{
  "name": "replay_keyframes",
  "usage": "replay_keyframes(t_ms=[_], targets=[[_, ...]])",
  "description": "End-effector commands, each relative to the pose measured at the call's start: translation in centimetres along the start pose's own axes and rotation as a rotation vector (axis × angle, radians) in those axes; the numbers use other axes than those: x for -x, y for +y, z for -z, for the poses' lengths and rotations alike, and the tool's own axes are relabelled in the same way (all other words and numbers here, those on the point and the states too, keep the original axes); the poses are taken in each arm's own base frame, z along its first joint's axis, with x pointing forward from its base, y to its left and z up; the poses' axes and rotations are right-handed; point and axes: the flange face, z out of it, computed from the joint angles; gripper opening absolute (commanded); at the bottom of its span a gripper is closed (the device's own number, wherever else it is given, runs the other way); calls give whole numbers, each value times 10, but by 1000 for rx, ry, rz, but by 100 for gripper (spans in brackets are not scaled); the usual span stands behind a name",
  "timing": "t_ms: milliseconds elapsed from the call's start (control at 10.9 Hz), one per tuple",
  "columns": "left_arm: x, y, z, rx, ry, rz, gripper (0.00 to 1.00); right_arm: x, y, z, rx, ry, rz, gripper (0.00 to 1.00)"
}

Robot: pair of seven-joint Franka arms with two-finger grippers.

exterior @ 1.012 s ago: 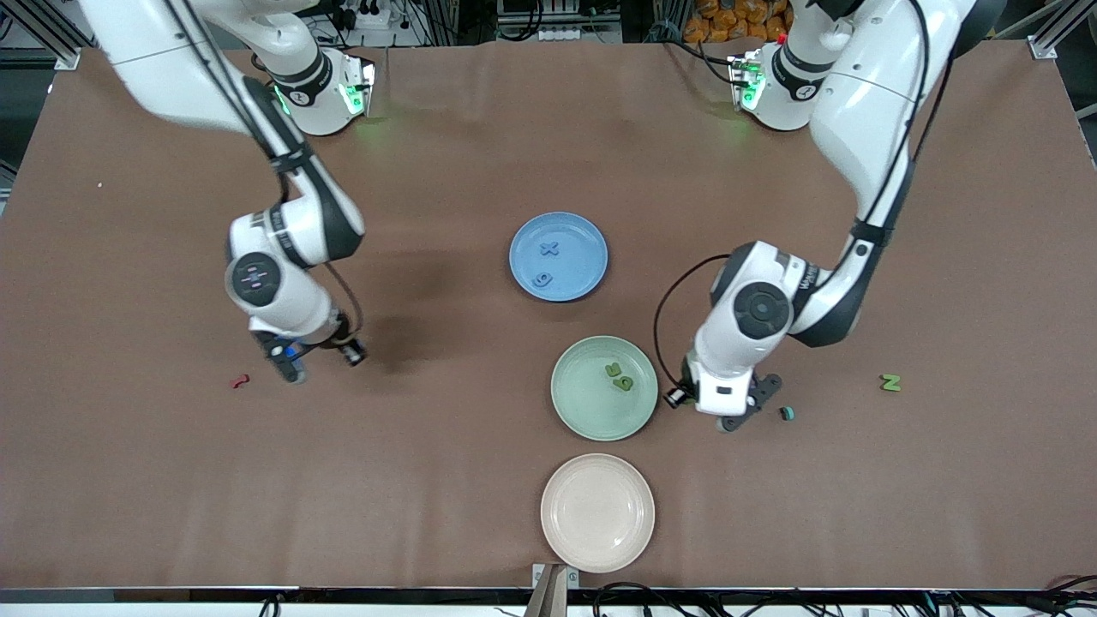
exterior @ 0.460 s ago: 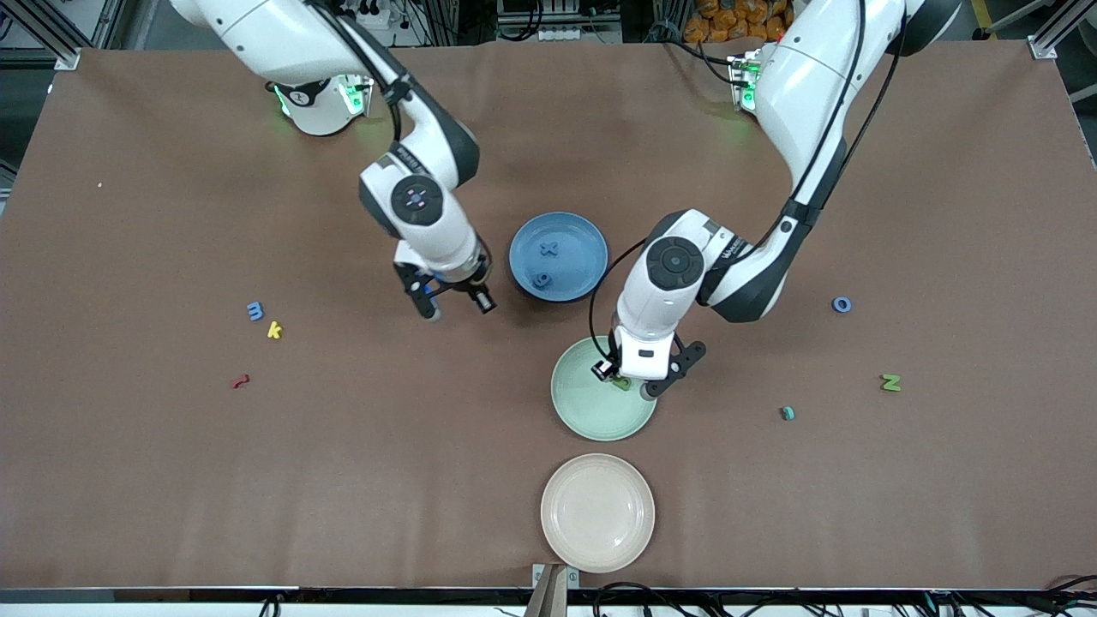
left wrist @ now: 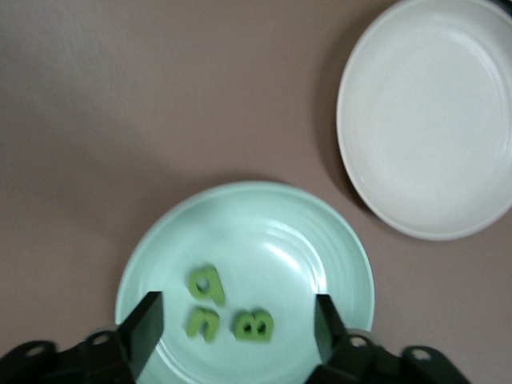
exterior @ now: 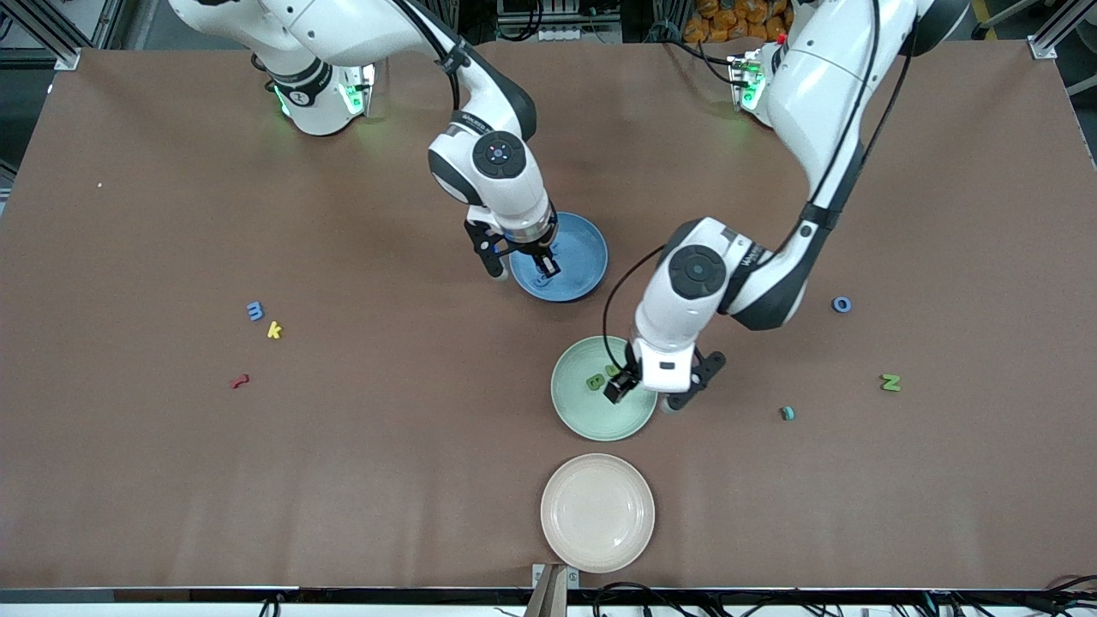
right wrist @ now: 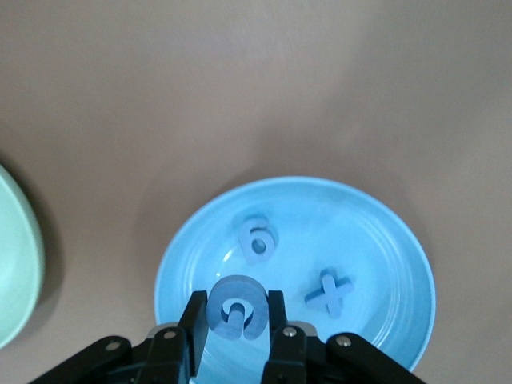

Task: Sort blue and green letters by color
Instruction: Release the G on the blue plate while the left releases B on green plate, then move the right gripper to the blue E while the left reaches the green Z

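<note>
My right gripper [exterior: 523, 261] hangs over the blue plate [exterior: 591, 257], toward its right-arm edge. It is shut on a blue G [right wrist: 238, 308]. A blue 9 [right wrist: 258, 238] and a blue x [right wrist: 329, 291] lie in that plate [right wrist: 400, 264]. Over the green plate [exterior: 583, 416] my left gripper [exterior: 647, 392] stands open with nothing between its fingers [left wrist: 148, 328]. Three green letters lie in the green plate [left wrist: 320, 240], among them a B [left wrist: 254, 325]. On the table lie a blue m [exterior: 254, 310], a blue o [exterior: 842, 304] and a green N [exterior: 891, 382].
A cream plate [exterior: 597, 512] stands nearer the front camera than the green plate. A yellow k [exterior: 274, 330] and a red squiggle [exterior: 240, 380] lie by the blue m. A small teal piece [exterior: 787, 413] lies near the green N.
My left gripper has opened over the green plate, where a third green letter now lies. The right arm carried the blue G from its end of the table to over the blue plate.
</note>
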Motion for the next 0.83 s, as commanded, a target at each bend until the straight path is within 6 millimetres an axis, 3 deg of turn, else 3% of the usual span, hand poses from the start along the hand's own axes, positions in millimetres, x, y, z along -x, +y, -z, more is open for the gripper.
replay_keyframes(t_ms=[0,92,276,460,736], targets=[[-65,-31,16,-80,-1,-44,100,4,-14,-14,-26,-22,-37,83],[-89,-48,18,-118,-13,-70,100,1,-16,-10,-30,-34,-43,100],[-118,-83,17,-173,-34,-135,100,-16,-24,13,-47,-50,-58,100],[-143,-131,13,-224,-68,-234,100,-69,-27,48,-10,-9,-4,100],[-187,-191,14,-258,-115,-385,100,-171,-2,82,120,54,241,100]])
